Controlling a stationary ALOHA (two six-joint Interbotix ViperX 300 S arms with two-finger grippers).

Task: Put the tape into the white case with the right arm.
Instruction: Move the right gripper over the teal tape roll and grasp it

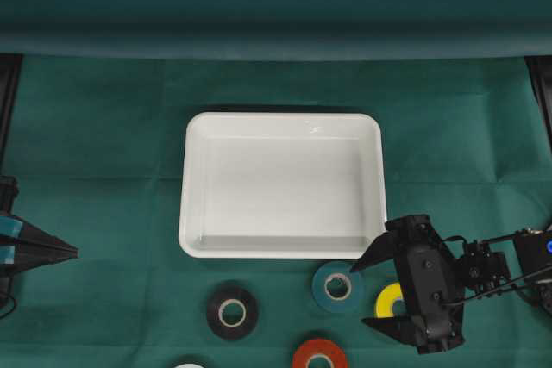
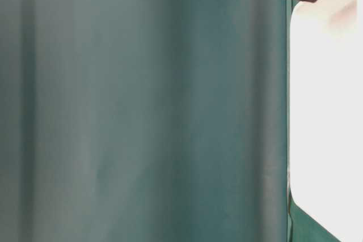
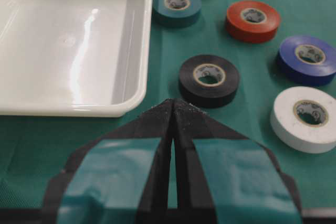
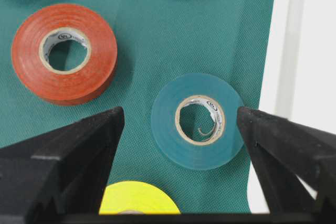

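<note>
The white case (image 1: 285, 187) lies empty in the middle of the green cloth. Several tape rolls lie in front of it. In the wrist view a teal roll (image 4: 197, 120) lies flat between the wide-spread fingers of my right gripper (image 4: 179, 114), which is open and holds nothing. Overhead, that gripper (image 1: 360, 295) hangs just right of the teal roll (image 1: 337, 286) and partly covers a yellow roll (image 1: 392, 299). The case's rim (image 4: 310, 51) lies just beyond the right finger. My left gripper (image 3: 173, 102) is shut and empty at the left edge (image 1: 73, 252).
More rolls lie nearby: black (image 1: 232, 312), red (image 1: 319, 356), white (image 3: 307, 119) and blue (image 3: 308, 60). The red roll (image 4: 64, 53) lies close to the right gripper's left finger. A green backdrop rises behind the case.
</note>
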